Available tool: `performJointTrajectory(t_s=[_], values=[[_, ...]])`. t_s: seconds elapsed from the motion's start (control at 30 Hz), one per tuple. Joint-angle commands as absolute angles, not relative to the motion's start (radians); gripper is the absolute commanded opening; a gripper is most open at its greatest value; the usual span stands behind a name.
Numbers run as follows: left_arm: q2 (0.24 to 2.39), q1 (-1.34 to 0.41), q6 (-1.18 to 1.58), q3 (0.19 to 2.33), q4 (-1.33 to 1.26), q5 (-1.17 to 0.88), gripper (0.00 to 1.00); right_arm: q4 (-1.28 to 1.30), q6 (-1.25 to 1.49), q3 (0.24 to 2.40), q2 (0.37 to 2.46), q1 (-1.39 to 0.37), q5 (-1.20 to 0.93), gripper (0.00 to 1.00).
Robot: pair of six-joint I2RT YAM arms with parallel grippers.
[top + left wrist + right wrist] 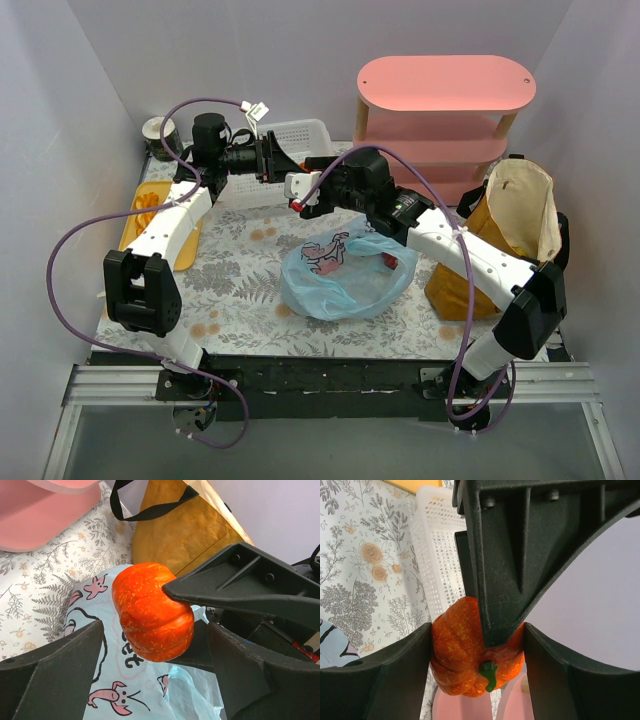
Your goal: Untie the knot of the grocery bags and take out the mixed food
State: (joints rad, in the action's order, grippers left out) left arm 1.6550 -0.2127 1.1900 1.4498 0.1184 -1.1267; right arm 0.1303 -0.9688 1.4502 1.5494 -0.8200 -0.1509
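While the right gripper (477, 635) is pinching the orange fruit (455, 655) with both jaws pressing its sides, the left gripper (156, 630) is straddling the same fruit, jaws spread wide and gaps showing on either side. The fruit is hanging above the far middle of the tabletop (240, 285), near the white mesh basket (437, 555). It is squat, ribbed and speckled, with a green stem. The pale blue bag (345, 275), thin and crinkly with pink cartoon prints, is lying near-centre. The mustard tote (500, 235) is standing at right, its cream lining showing.
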Motion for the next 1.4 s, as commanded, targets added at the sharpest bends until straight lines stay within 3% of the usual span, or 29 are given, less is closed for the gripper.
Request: performJointTrajectory(t_s=[0.0,0.07,0.1,0.27,0.3,0.37,0.43,0.47,0.6,0.77,1.1,1.37], values=[[1.646,-0.219,1.186,1.467,0.107,-1.143,0.81,0.061,-0.976,1.508,1.545,-0.830,-0.132,0.01],[1.649,-0.221,1.183,1.470,0.106,-1.144,0.72,0.060,-0.982,1.506,1.548,-0.831,-0.132,0.01],[1.655,-0.221,1.180,1.471,0.116,-1.140,0.57,0.057,-0.983,1.505,1.546,-0.831,-0.133,0.01],[1.667,-0.219,1.163,1.471,0.132,-1.129,0.36,0.037,-0.985,1.499,1.551,-0.834,-0.143,0.01],[1.669,-0.221,1.163,1.468,0.132,-1.127,0.34,0.031,-0.974,1.499,1.551,-0.836,-0.131,0.19],[1.674,-0.218,1.160,1.474,0.132,-1.120,0.18,0.032,-0.898,1.500,1.539,-0.838,-0.106,0.51],[1.683,-0.213,1.151,1.499,0.147,-1.089,0.01,0.078,-0.798,1.517,1.510,-0.833,-0.074,0.62],[1.690,-0.212,1.137,1.511,0.158,-1.069,0.00,0.096,-0.763,1.522,1.491,-0.830,-0.068,0.73],[1.726,-0.201,1.109,1.583,0.189,-0.951,0.00,0.124,-0.545,1.487,1.381,-0.786,0.000,0.80],[1.869,-0.181,1.106,1.729,0.202,-0.801,0.00,0.218,-0.570,1.431,1.281,-0.755,0.123,0.80],[2.144,-0.158,1.111,1.976,0.160,-0.579,0.00,0.487,-0.611,1.489,1.236,-0.673,0.140,0.80],[2.327,-0.149,1.161,2.074,0.085,-0.640,0.00,0.667,-0.701,1.655,1.258,-0.635,0.192,0.80]])
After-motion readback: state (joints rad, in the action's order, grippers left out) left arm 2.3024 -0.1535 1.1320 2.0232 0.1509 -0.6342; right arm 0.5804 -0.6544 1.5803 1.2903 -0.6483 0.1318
